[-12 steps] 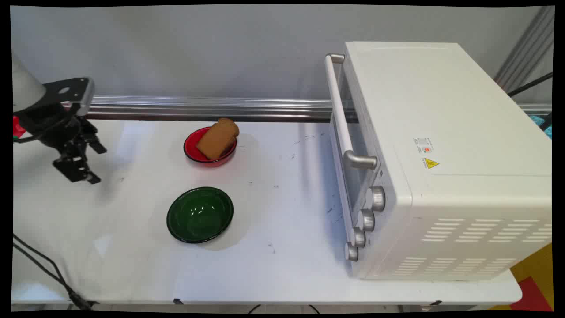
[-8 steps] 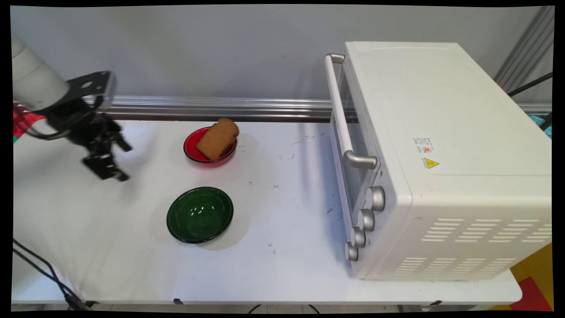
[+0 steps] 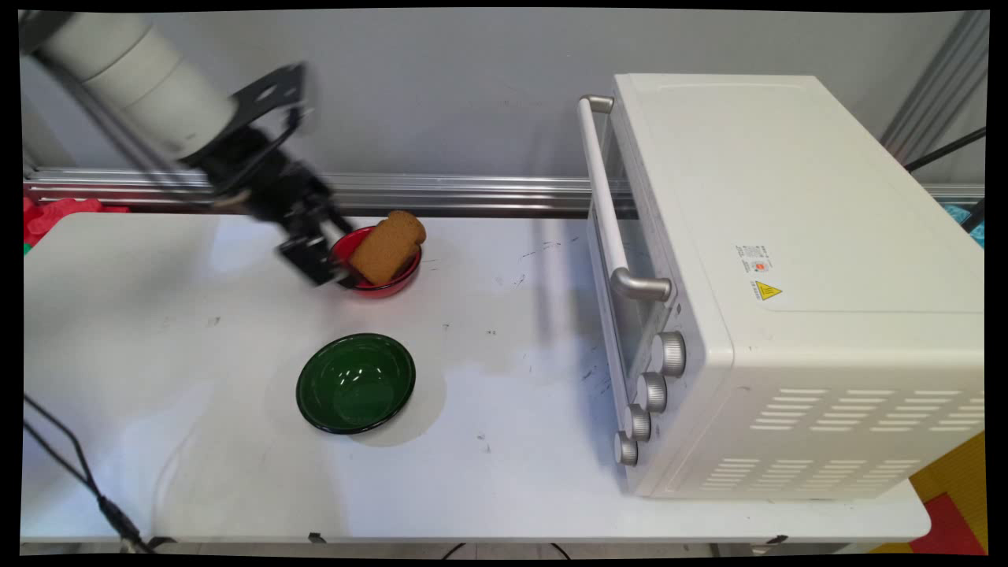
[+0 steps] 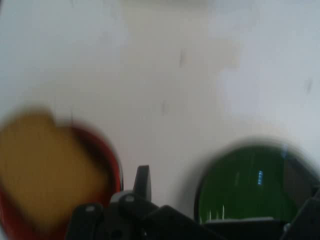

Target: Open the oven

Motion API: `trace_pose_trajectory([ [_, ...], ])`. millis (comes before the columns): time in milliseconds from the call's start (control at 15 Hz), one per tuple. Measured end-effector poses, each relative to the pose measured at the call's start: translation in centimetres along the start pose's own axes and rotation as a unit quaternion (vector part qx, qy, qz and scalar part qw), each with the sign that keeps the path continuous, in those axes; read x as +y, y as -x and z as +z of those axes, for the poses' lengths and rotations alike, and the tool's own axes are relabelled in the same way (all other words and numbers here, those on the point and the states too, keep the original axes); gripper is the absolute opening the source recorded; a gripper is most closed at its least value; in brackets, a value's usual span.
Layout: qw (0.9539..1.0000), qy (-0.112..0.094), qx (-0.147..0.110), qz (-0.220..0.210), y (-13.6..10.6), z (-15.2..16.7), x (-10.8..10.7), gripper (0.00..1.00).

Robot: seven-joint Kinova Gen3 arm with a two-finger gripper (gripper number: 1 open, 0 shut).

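My gripper (image 3: 315, 260) hangs over the far-left part of the white table (image 3: 197, 488), right at the left rim of the red bowl (image 3: 394, 277). My fingers stand wide open; I have hold of nothing that I can see. A brown slice of bread (image 3: 387, 247) leans in that red bowl, its top poking over the far rim. From my hand camera the bread (image 4: 42, 170) fills the lower left and the red rim (image 4: 111, 160) curves just beside my linkage. Nearer on the table sits an empty green bowl (image 3: 356, 383), well apart from the red one. A white toaster oven (image 3: 787, 276) stands on the right, door shut.
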Motion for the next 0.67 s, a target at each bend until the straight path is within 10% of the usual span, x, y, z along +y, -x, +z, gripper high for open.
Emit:
trace_pose_trajectory([
  [667,0.9908,-0.004,0.126,0.05,-14.7,-1.3,2.3,1.0],
])
